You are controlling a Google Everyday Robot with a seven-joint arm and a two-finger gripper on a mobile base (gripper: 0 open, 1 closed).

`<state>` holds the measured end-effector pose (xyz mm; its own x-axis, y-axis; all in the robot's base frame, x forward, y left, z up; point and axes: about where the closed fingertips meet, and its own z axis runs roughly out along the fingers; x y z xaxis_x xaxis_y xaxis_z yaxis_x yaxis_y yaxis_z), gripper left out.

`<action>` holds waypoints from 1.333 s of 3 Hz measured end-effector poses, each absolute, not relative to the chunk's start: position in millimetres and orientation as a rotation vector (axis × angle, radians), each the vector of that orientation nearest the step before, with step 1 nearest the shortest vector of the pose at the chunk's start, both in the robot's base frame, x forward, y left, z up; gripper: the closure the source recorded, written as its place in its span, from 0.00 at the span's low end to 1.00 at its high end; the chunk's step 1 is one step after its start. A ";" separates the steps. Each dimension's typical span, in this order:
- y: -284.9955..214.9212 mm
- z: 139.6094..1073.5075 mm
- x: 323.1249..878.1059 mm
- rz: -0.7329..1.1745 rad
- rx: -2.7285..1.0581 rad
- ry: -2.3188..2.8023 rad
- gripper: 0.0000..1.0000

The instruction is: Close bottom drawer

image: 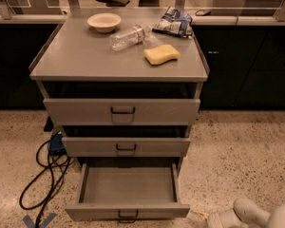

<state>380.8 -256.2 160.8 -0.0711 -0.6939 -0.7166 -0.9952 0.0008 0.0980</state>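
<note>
The bottom drawer of the grey metal cabinet is pulled far out, and its shallow tray is empty. Its low front panel carries a small dark wire handle at the lower edge of the view. My gripper is the end of the white arm at the bottom right. It is low over the floor, just right of the drawer's front right corner and apart from it.
The top drawer and middle drawer stand slightly out. On the cabinet top lie a bowl, a plastic bottle, a yellow sponge and a snack bag. Black cables and blue tape lie on the floor at the left.
</note>
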 end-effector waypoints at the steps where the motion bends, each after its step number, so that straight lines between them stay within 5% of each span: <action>1: -290.8 173.1 339.4 0.754 -1.603 1.903 0.00; 2: -300.6 170.7 320.2 0.753 -1.552 1.933 0.00; 4: -229.6 130.1 365.0 1.055 -1.828 1.805 0.00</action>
<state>365.0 -229.6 130.1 -0.0961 -0.6923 -0.7151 -0.9629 -0.1174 0.2430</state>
